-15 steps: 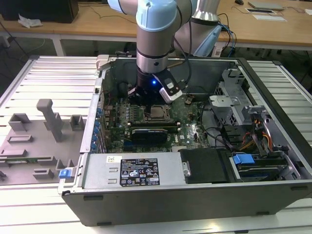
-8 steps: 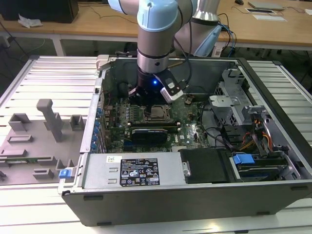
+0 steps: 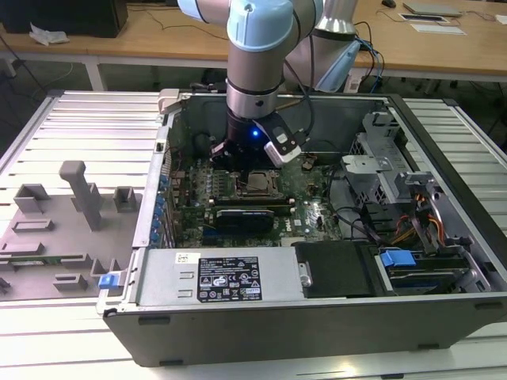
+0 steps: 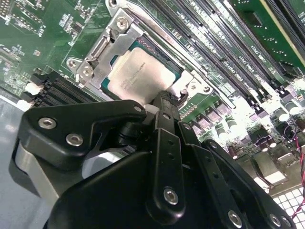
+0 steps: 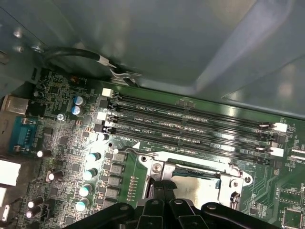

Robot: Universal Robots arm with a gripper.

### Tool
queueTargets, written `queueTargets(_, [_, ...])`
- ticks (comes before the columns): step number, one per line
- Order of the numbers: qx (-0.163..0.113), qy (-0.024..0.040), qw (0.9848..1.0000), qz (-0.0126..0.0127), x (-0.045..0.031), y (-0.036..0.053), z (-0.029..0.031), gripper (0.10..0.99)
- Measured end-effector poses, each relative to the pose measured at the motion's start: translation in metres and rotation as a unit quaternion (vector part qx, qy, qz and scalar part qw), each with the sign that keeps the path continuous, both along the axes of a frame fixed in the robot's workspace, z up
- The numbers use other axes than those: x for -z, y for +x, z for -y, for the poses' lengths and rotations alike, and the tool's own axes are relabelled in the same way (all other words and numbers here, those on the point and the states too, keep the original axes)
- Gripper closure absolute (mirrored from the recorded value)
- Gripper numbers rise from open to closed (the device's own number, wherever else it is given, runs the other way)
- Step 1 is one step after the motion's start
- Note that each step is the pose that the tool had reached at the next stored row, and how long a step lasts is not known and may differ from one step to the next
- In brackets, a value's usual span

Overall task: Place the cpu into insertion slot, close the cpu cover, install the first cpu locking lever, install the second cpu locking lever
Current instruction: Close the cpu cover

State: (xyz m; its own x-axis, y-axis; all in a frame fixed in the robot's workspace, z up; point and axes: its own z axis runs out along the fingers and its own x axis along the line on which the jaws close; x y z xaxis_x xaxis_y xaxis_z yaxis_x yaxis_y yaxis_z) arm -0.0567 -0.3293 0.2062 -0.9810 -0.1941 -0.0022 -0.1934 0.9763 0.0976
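The cpu (image 4: 136, 71) lies flat in its socket on the green motherboard, its silver-grey top showing. The cpu cover (image 4: 112, 45) is down around it as a metal frame. In the first wrist view the cover (image 5: 193, 168) rims the cpu (image 5: 200, 187), and a thin wire lever (image 5: 127, 151) runs beside the socket. My black gripper (image 4: 162, 101) is shut, its tips together at the socket's edge with nothing seen between them. In the exterior view the gripper (image 3: 240, 162) hangs inside the open computer case, just above the cpu (image 3: 257, 184).
Long black memory slots (image 5: 190, 121) run beside the socket. A black finned card (image 3: 245, 214) lies in front of it. The case wall (image 3: 162, 166), drive cage (image 3: 380, 146) and power supply (image 3: 222, 277) ring the board. A grey fixture tray (image 3: 55, 229) sits at the exterior view's left.
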Motion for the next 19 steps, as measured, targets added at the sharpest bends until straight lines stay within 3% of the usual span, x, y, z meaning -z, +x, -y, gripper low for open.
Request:
queueTargets(2, [0.0,-0.0006,1.0,-0.0009,-0.0042,-0.0002,0.0002,0.98])
queueTargets(6, [0.0,-0.0008,1.0,-0.0009,-0.005,-0.0004,-0.002,0.98])
queueTargets(8, [0.0,-0.001,1.0,-0.0008,-0.0024,-0.0004,-0.0066,0.98])
queueTargets(12, [0.0,-0.0018,1.0,-0.0015,0.0029,-0.0006,-0.0066,0.98])
queueTargets(19, [0.0,-0.0002,1.0,-0.0011,0.0031,-0.0002,-0.0076,0.98])
